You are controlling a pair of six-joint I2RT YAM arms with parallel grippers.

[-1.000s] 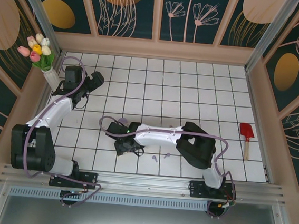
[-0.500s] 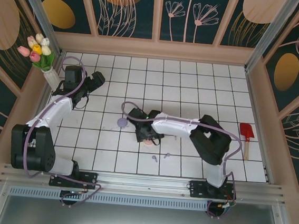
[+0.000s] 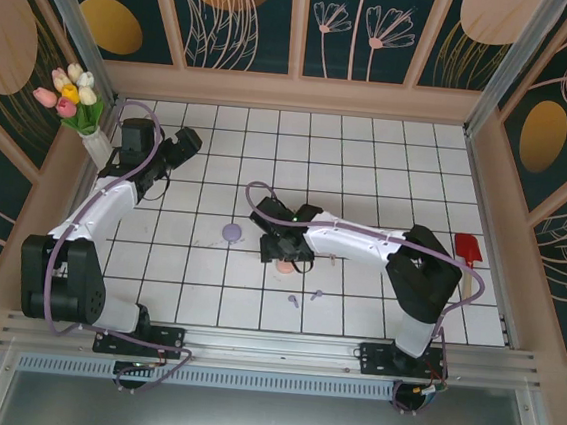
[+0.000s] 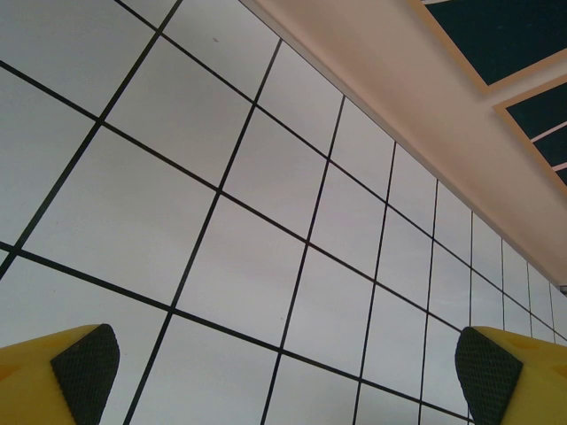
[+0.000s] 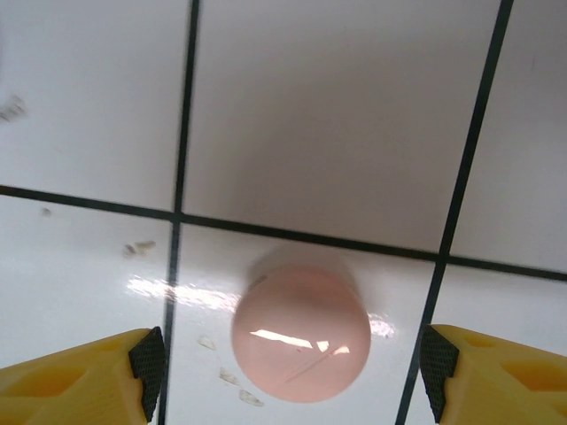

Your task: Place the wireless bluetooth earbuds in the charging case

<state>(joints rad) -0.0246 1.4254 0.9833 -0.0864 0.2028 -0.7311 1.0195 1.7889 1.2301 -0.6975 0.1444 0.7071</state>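
Earbuds (image 3: 294, 299) lie on bare tiles (image 3: 204, 305) near front edge.

left gripper (image 4: 283, 375): spread wide | white tiled table (image 4: 266, 221) | beige wall (image 4: 399, 80), perhaps wood

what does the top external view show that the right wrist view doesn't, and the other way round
Top external adds: the lilac case, two lilac earbuds lying loose nearer the arm bases, a red scoop at the right edge, tulips in the back-left corner, and the left claw.
Right wrist adds: the black pads standing clear on either side of the case, a gloss streak on its dome, and small scuffs on the tile.
Both: the pink case on the white gridded table, under the open right claw.
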